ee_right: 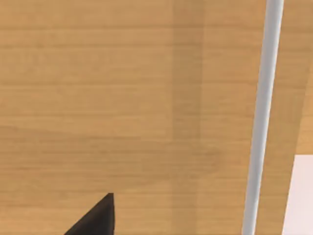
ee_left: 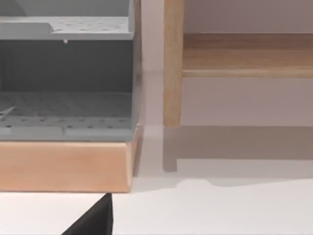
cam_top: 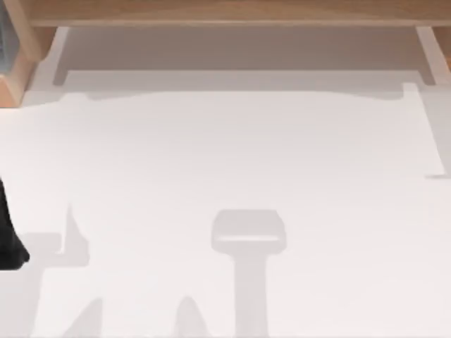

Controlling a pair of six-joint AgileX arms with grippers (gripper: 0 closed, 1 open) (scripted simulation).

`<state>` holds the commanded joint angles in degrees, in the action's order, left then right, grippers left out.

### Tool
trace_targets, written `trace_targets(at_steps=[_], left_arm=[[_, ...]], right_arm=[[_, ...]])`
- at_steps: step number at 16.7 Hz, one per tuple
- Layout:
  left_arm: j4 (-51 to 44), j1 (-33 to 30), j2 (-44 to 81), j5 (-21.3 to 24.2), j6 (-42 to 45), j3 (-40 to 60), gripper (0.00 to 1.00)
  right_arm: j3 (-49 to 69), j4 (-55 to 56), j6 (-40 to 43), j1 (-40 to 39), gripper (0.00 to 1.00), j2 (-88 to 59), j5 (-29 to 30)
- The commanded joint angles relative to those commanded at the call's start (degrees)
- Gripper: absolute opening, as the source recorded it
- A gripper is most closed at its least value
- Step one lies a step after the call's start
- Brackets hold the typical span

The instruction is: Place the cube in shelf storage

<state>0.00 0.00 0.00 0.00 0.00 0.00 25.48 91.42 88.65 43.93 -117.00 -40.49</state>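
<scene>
A white table (cam_top: pixel 232 162) fills most of the top view, crossed by soft grey shadows of arm parts. Along the far edge runs the shelf storage (cam_top: pixel 225 12), a long light-brown wooden board cut off by the frame's upper edge, with pale panels and slim posts beneath it.

At the top view's left edge, near the front of the table, a black part of the left arm (cam_top: pixel 10 243) pokes in; most of it is cut off, and its fingers cannot be made out there.

The left wrist view looks toward the shelf storage's wooden post (ee_left: pixel 173 63) and horizontal board (ee_left: pixel 247 54), standing on the white table. Beside the post sits a grey perforated rack (ee_left: pixel 66 73) on a light wooden base (ee_left: pixel 66 166). A single black fingertip of the left gripper (ee_left: pixel 95 220) shows at the frame's lower edge; whether it is released or clenched cannot be told.

The right wrist view sits close against a light-brown wooden surface (ee_right: pixel 122 98), with a pale grey-white strip (ee_right: pixel 261 117) running across it. One black fingertip of the right gripper (ee_right: pixel 98 218) shows at the edge; its state cannot be told either.

Where the cube lies cannot be told from these views.
</scene>
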Motion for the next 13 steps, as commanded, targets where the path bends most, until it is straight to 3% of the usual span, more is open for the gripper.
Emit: trace_targets(at_steps=[6, 13], left_arm=[[0.0, 0.0, 0.0, 0.0, 0.0, 0.0, 1.0], [0.0, 0.0, 0.0, 0.0, 0.0, 0.0, 1.0]], right_arm=[[12.9, -18.5, -3.7, 6.7, 1.0, 1.6, 7.5], [43.2, -59.7, -14.6, 7.0, 1.0, 1.1, 18.1]])
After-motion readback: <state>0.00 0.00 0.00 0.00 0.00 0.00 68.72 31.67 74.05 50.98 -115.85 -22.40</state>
